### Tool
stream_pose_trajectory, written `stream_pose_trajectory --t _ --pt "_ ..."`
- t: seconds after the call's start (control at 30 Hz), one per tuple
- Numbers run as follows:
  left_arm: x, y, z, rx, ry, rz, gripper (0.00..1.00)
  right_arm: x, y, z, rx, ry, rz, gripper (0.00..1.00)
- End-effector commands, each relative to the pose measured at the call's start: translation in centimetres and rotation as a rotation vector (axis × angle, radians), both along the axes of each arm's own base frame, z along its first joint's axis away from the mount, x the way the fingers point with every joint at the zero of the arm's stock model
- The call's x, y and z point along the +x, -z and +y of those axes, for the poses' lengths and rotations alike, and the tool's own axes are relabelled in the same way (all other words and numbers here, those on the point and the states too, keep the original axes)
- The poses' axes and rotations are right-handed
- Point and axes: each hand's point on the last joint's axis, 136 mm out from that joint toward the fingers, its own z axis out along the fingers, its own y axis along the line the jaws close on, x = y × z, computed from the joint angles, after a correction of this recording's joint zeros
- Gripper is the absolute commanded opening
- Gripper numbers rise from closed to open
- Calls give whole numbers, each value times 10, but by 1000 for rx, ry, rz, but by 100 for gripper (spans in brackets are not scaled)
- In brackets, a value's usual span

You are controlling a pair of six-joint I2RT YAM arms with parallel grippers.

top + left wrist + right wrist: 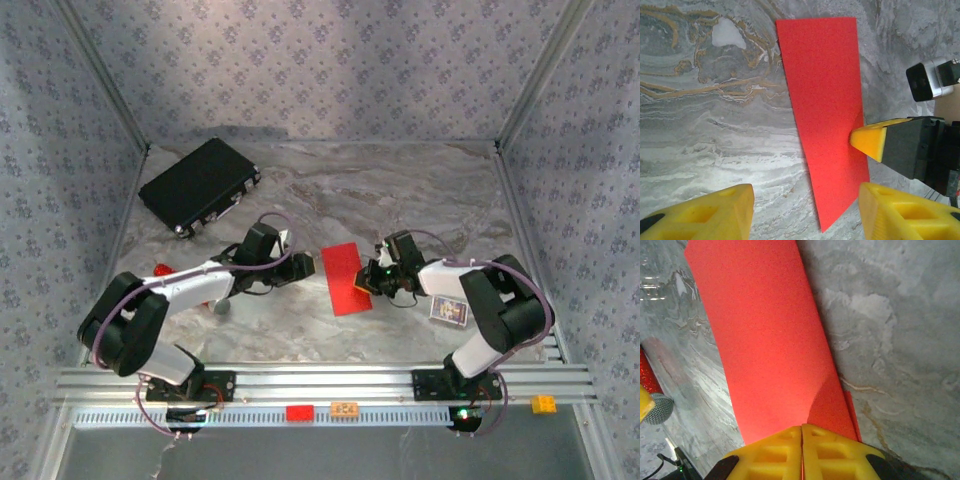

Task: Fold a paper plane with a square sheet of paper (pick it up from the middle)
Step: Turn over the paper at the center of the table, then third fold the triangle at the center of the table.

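Observation:
The square sheet of paper (345, 278) is bright red and lies doubled into a long narrow rectangle on the marble table, mid-way between the arms. My right gripper (368, 282) is shut on its right long edge. In the right wrist view the closed yellow fingers (801, 435) pinch the paper (765, 340), which buckles slightly there, and a lower layer peeks out on the right. My left gripper (305, 265) stands open just left of the sheet. In the left wrist view its jaws (805, 212) straddle the paper's (825, 100) near corner, with the right gripper's tip (867, 140) on the opposite edge.
A black case (200, 185) lies at the back left. A small card (448, 311) sits beside the right arm. A red-and-grey object (162, 270) lies partly behind the left arm. Small red (299, 412), orange (344, 408) and yellow (543, 404) blocks sit on the front rail.

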Motion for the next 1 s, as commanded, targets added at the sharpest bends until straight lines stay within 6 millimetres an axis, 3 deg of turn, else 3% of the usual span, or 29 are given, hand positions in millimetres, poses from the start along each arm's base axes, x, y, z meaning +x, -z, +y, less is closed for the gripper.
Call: stream_pose_trajectory --t 0.0,0.6,0.97 --pt "1 -1 -7 -41 10 12 56 -9 16 -3 31 49 65 10" --pt "-2 26 -45 -60 76 113 34 -14 25 -8 33 142 137 10" --pt "-6 40 -53 -50 83 154 33 -14 28 -9 22 148 141 10"
